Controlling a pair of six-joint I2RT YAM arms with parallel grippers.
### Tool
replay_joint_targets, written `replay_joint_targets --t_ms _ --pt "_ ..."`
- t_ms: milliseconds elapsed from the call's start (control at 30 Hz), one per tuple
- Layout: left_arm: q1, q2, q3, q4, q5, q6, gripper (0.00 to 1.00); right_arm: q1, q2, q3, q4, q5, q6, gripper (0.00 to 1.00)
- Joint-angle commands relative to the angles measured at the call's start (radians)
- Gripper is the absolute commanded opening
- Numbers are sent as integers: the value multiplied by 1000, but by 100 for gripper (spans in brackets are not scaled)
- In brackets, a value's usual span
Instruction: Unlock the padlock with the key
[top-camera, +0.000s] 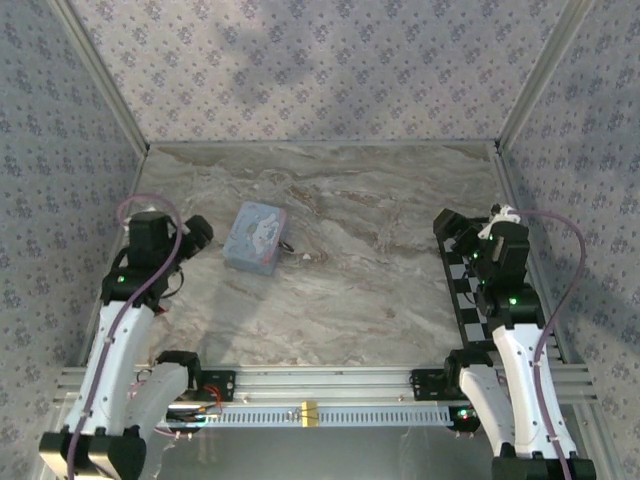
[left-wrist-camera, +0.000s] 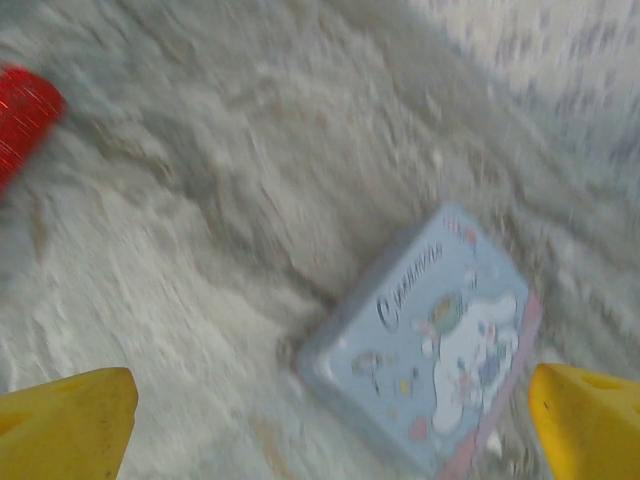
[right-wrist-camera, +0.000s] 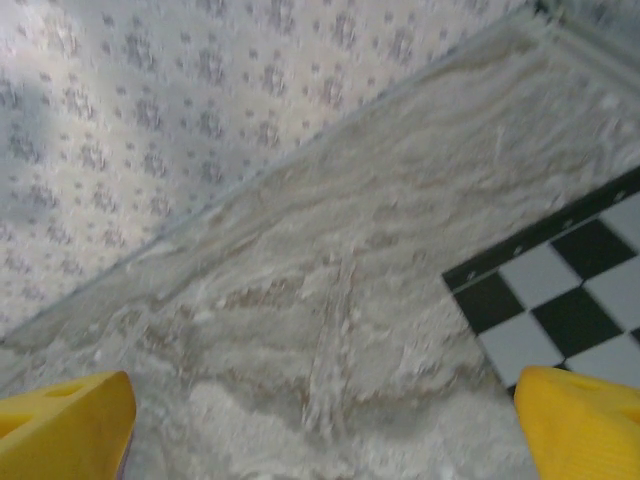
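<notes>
Robot test booth, patterned wallpaper walls, marble tabletop, aluminium rails

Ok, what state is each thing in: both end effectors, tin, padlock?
Left end effector: open, empty.
Right end effector: open, empty.
Tin: lying flat, lid shut.
Padlock: on the table by the tin, too small to tell if locked.
</notes>
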Motion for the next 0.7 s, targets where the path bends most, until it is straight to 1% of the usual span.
replay_joint_targets --t_ms 0,67,133,233,367,467,667 --pt "-86 -1 -21 -96 36 -78 100 9 18 -15 -60 -84 46 99" --pt "-124 6 -76 -44 45 -154 100 22 27 -25 -51 -88 59 99" --pt "-157 14 -141 53 57 -227 100 43 30 -35 -30 -93 90 99" --pt "-170 40 -220 196 89 -295 100 92 41 -29 -16 -76 105 99" --pt "-170 127 -238 288 113 -309 100 169 70 1 -27 -24 96 99" --pt "-171 213 -247 411 188 -289 100 223 90 6 -21 13 102 99" --pt "-175 386 -215 473 213 -272 100 324 153 36 -14 38 94 99"
